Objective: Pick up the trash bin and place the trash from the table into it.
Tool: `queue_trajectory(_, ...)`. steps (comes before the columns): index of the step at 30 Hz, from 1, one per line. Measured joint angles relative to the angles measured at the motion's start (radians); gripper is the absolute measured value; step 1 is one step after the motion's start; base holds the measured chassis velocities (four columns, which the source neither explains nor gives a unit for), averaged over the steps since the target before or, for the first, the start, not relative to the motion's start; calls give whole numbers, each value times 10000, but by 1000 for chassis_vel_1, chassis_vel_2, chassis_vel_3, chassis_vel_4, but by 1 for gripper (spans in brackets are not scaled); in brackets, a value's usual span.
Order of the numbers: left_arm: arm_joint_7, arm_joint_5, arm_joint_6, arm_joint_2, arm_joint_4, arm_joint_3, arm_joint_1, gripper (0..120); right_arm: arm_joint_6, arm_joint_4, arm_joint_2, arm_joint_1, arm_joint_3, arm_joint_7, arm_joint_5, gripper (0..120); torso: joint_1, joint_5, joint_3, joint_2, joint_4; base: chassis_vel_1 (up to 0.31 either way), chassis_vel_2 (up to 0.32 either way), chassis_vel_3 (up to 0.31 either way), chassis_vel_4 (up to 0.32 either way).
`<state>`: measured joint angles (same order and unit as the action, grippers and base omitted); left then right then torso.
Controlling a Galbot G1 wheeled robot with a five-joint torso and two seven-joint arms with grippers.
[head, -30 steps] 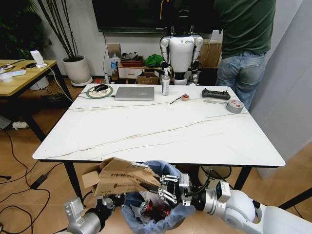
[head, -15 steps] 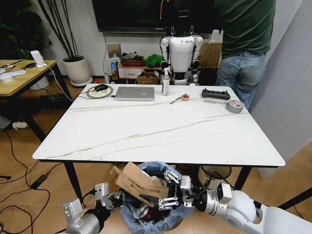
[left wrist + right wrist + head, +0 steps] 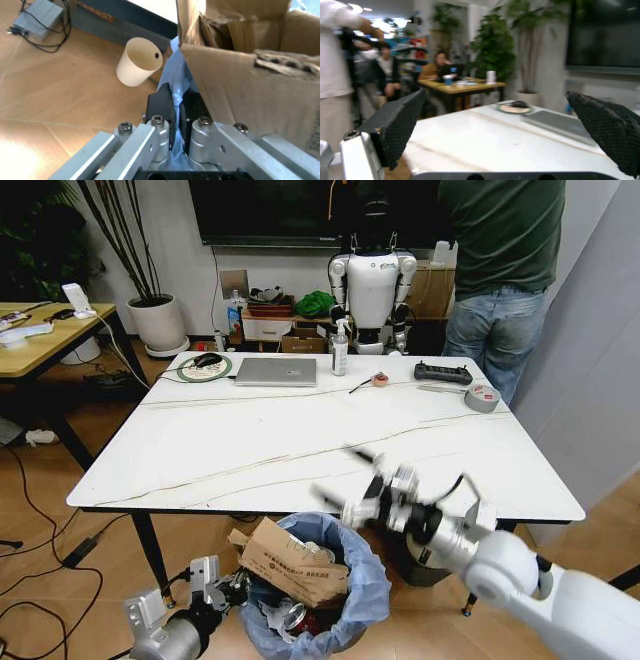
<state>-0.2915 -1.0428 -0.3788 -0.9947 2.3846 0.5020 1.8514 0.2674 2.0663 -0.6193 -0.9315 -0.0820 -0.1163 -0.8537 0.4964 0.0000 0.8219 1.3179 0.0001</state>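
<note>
The trash bin (image 3: pixel 355 600), lined with a ruffled light blue bag, hangs just below the table's (image 3: pixel 300 440) front edge. Trash fills it: a brown cardboard piece (image 3: pixel 295 563) sticks out on top and a red can lies beneath. My left gripper (image 3: pixel 230 590) is shut on the bin's left rim; in the left wrist view its fingers (image 3: pixel 161 108) pinch the blue bag (image 3: pixel 176 80) beside the cardboard (image 3: pixel 250 86). My right gripper (image 3: pixel 345 480) hovers blurred over the table's front edge, open and empty, its pads (image 3: pixel 395 127) spread wide above the white top (image 3: pixel 485 138).
At the table's far side lie a silver laptop (image 3: pixel 277 371), a spray bottle (image 3: pixel 340 348), a black controller (image 3: pixel 443 372) and a grey tape roll (image 3: pixel 482 396). A cream bin (image 3: pixel 140 62) stands on the floor under the table. A person (image 3: pixel 500 280) stands beyond the far right corner.
My right gripper let go of the cardboard and rose out of the bin to above the table's front edge. The cardboard has settled lower into the bin.
</note>
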Motion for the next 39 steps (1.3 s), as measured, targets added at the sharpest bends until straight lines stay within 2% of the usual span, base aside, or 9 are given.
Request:
queue_trajectory(7,13,180,58,-48,-82,67,-93,0,-274,-1286,30,-869,2239,-659,-446,100,0,0,0,0,0,0,0,0,0)
queue_trajectory(11,117,319,124,-47,-148,76,-147,0,-415,-1991,-209,-2376,4611,-1002,-383,100,0,-6,0,0,0,0,0,0,0)
queue_trajectory(14,189,415,182,-124,-230,81,-213,0,-536,-2134,-843,-3935,6599,-1241,-246,100,0,3,0,0,1,0,0,0,0)
queue_trajectory(16,197,443,193,-144,-241,82,-222,0,-538,-2126,-963,-4161,6858,-1273,-202,100,0,-3,-1,0,-1,0,0,0,0)
queue_trajectory(21,360,872,284,-352,-335,33,-234,0,-360,-1649,-2934,-7079,9821,-2001,742,100,-3,-7,-2,1,-5,0,0,0,0)
queue_trajectory(24,459,1060,341,-326,-417,23,-239,0,-32,-1573,-3568,-8029,10333,-2283,1281,100,-3,10,-2,0,-6,0,0,0,0)
queue_trajectory(27,563,1225,389,-302,-491,-17,-248,0,477,-1513,-4470,-8898,10824,-2708,1723,100,-4,-8,-3,1,-5,0,0,0,0)
queue_trajectory(32,731,1552,521,-329,-622,-78,-204,0,968,-1527,-5338,-9329,11207,-2982,2011,100,-3,-3,-2,1,-3,0,0,0,0)
queue_trajectory(39,791,1631,756,-229,-825,-134,-351,0,1098,-1687,-5714,-9418,11571,-3275,1958,100,-2,-1,-1,1,-2,0,0,0,0)
